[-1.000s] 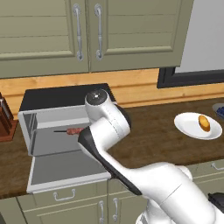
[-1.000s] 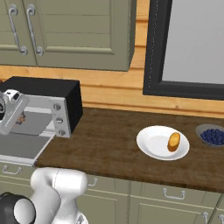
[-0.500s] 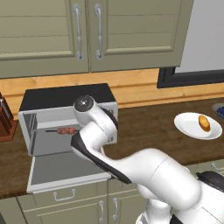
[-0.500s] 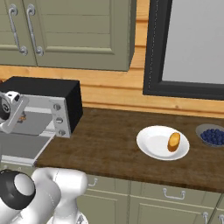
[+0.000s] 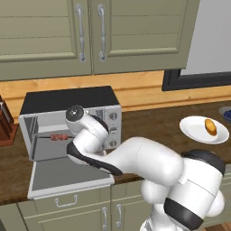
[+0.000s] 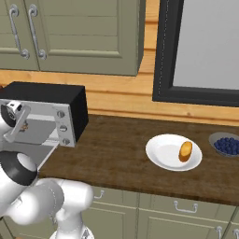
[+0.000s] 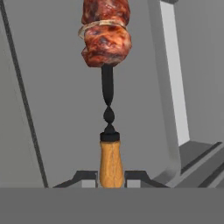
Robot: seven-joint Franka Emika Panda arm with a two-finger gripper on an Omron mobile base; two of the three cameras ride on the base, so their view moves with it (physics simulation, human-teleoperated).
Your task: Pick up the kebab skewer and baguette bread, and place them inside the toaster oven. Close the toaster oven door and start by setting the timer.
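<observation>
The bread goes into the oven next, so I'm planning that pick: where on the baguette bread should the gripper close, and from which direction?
Grip the baguette bread across its short width at mid-length, coming straight down from above. It lies flat toward the right side of the white plate, a stubby rounded oval, so probably only its narrow sides suit the jaws; the plate's low rim makes a side approach awkward.

- Boxy silver toaster oven (image 5: 72,101) at the counter's left, drop-down glass door (image 5: 67,175) lying open in front.
- Meat-threaded kebab skewer (image 5: 57,137) inside it.
- Stubby golden baguette bread (image 5: 210,127) on round white plate (image 5: 194,131), well right.
</observation>
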